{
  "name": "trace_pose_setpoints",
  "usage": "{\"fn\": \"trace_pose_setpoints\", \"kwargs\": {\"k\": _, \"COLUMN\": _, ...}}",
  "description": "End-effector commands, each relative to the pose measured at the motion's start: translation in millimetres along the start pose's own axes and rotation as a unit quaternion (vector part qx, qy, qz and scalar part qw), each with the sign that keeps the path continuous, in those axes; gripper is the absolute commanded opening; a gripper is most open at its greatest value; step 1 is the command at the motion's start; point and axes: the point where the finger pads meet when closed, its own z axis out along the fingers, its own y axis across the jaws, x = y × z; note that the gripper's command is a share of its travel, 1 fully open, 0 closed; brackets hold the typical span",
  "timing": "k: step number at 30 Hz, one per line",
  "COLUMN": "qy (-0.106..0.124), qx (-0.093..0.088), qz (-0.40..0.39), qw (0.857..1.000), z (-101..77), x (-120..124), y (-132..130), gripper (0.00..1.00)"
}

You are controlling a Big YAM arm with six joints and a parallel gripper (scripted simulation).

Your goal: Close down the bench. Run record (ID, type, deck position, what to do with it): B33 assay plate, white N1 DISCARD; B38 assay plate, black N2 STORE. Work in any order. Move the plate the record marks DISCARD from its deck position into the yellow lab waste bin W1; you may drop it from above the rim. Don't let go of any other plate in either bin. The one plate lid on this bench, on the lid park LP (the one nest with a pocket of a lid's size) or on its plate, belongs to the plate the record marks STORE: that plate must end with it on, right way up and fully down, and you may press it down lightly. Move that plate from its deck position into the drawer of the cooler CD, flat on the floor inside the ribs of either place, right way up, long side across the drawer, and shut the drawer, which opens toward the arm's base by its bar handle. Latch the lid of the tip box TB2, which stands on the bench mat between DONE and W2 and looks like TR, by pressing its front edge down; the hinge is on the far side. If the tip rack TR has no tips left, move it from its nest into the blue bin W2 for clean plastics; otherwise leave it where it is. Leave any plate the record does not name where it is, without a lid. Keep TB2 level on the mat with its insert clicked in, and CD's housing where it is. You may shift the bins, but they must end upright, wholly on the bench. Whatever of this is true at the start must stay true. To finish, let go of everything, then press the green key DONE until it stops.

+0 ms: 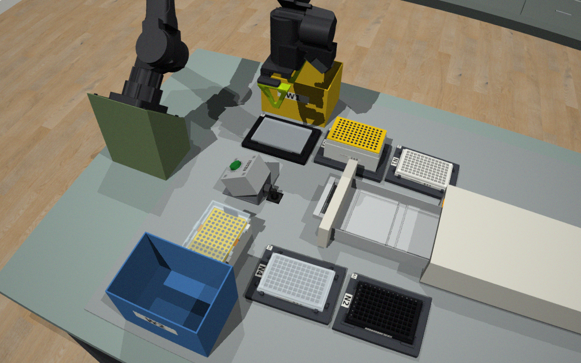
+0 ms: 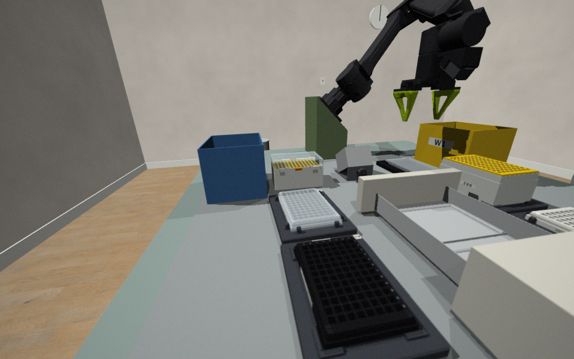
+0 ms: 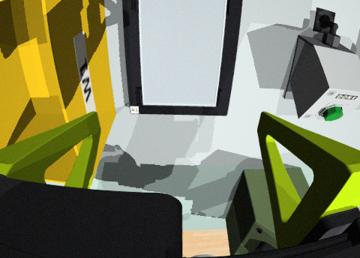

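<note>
My gripper (image 1: 274, 95) is open and empty. It hangs in the air beside the front of the yellow bin W1 (image 1: 303, 92), above the near end of the lid park; it also shows in the exterior view (image 2: 423, 104) and the wrist view (image 3: 179, 123). The plate lid (image 3: 181, 48) (image 1: 281, 135) lies flat in the lid park. The white plate (image 1: 423, 168) sits in N1. The black plate (image 1: 383, 311) sits in N2 without a lid. The cooler drawer (image 1: 383, 221) stands open and empty. Tip box TB2 (image 1: 218, 232) stands by the blue bin W2 (image 1: 173, 293). Tip rack TR (image 1: 355, 139) sits in its nest.
A clear plate (image 1: 295, 281) sits in N4. The green DONE key (image 1: 236, 165) tops a grey block mid-bench. The cooler housing (image 1: 522, 257) fills the right side. The arm's green base stand (image 1: 141, 137) is at the left.
</note>
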Motion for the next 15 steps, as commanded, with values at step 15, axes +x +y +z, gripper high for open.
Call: {"fn": "trace_pose_setpoints", "kwargs": {"k": 15, "qy": -0.004, "qx": 0.000, "qz": 0.014, "qw": 1.000, "z": -0.8, "x": 0.0, "y": -2.4, "gripper": 1.00}}
